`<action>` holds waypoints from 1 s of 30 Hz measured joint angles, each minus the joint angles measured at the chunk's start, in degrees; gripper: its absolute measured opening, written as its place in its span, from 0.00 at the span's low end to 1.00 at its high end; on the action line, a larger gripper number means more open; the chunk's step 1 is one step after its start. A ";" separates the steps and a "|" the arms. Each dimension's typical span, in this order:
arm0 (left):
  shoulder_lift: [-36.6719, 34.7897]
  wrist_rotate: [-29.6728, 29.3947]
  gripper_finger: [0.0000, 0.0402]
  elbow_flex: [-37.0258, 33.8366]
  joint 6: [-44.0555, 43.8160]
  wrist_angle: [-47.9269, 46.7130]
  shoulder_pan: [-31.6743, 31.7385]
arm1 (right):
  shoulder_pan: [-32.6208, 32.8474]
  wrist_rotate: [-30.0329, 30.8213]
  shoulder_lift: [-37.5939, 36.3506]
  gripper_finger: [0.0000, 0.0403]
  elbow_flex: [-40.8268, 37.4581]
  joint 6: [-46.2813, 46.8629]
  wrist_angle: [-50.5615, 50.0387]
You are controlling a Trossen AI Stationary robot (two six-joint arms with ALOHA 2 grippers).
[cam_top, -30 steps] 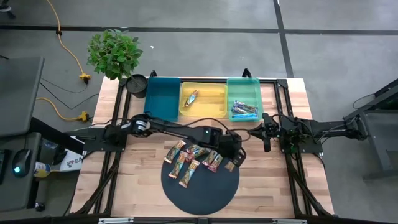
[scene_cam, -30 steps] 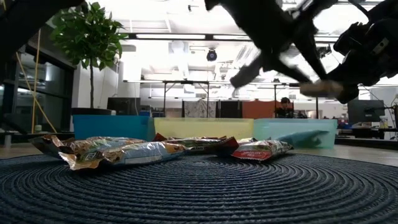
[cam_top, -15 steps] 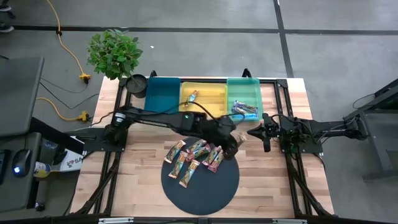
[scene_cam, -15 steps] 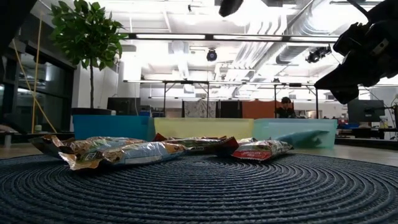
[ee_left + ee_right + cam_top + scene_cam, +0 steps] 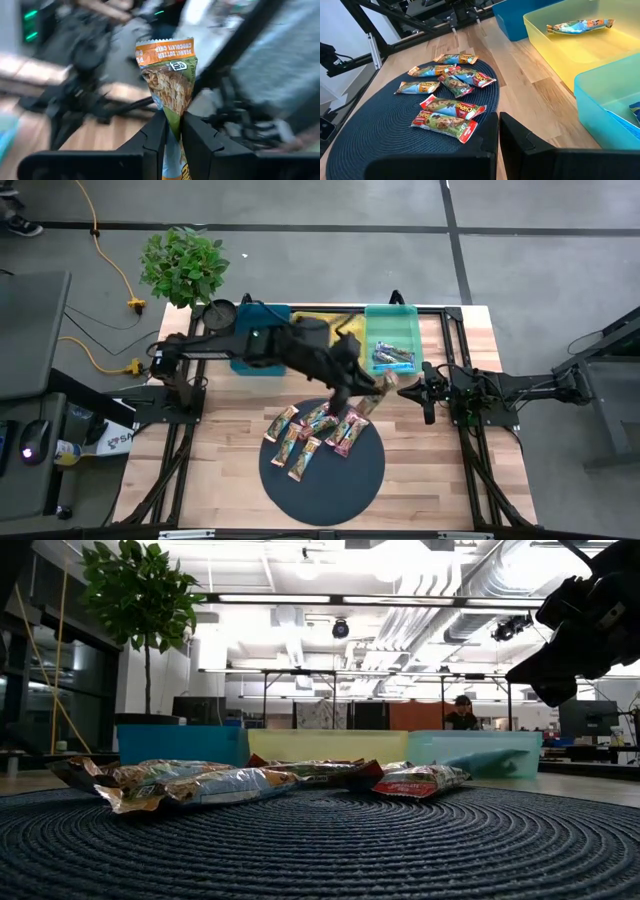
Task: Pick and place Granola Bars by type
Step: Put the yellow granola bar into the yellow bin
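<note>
Granola Bars [image 5: 312, 435] lie on the mat [image 5: 322, 480] — trays [image 5: 327, 341] behind it.

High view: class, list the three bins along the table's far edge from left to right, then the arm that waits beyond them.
Blue bin → yellow bin → green bin → right end effector.
</note>
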 joint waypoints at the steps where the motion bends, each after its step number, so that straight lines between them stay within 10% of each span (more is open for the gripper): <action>1: -0.61 2.82 0.13 0.00 1.07 1.40 0.45 | -0.02 0.00 0.00 0.00 0.00 0.00 0.01; 15: -3.96 10.49 0.13 0.00 4.21 5.77 9.61 | -0.01 0.00 0.00 0.00 0.00 0.00 0.00; 30: -3.98 -23.54 0.13 0.00 -4.52 -1.29 23.59 | -0.02 0.00 0.00 0.00 0.00 0.00 -0.01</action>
